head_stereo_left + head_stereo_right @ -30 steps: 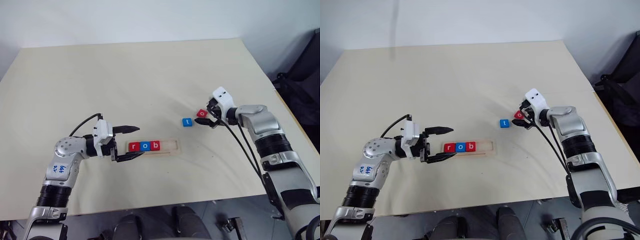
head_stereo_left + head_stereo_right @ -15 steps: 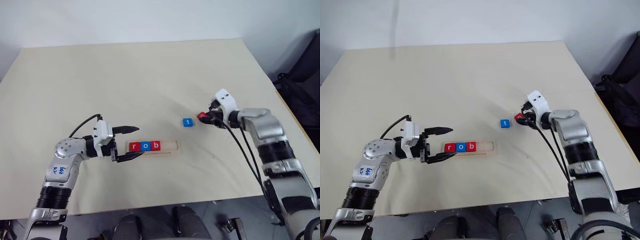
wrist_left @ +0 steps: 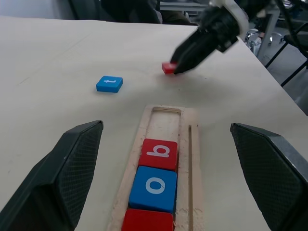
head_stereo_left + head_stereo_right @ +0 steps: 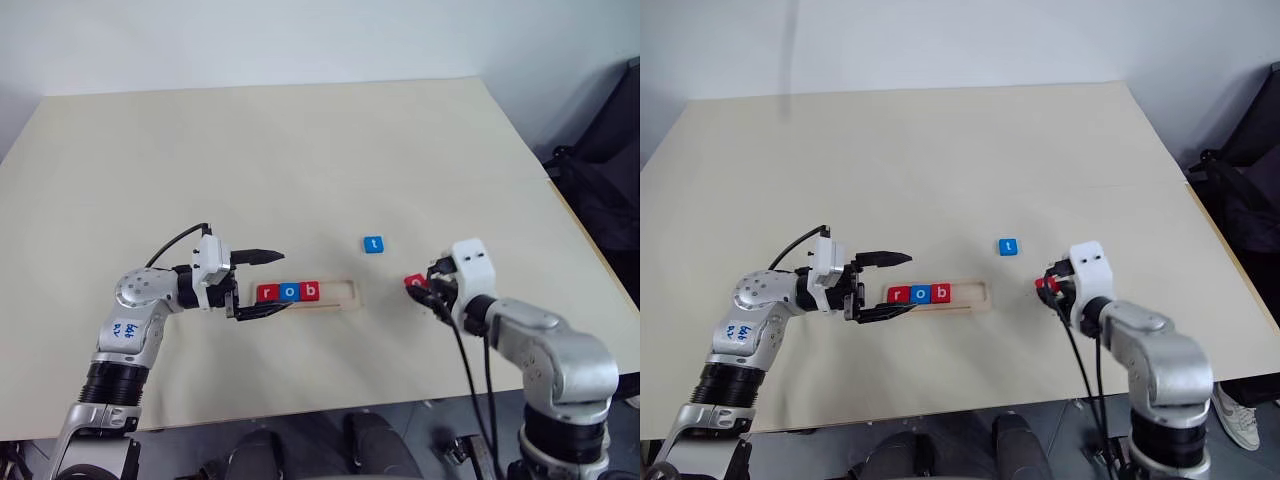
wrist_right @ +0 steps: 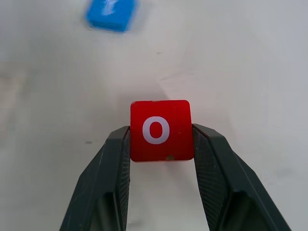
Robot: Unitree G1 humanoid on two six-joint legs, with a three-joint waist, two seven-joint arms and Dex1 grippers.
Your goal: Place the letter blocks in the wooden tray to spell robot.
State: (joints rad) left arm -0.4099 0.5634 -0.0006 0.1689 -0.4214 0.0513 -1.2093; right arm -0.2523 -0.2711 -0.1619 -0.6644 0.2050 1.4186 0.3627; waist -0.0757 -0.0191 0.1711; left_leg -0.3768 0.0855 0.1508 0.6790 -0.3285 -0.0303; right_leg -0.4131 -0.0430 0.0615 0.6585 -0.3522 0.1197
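Red o picked up, now carried back toward me.

My right hand (image 4: 428,290) has clenched on the red o block (image 5: 161,130) and pulled it off its old spot next to the blue t block (image 4: 373,244), w/ the o now held just right of the wooden tray (image 4: 343,293), off the tabletop (image 4: 300,160). Tray reads r, o, b so far, 2 slots free at its right end. Left hand (image 4: 260,283) sits released at the tray's left end, fingers wide, steadying nothing. Next, I'd say: o goes in after b, then t.
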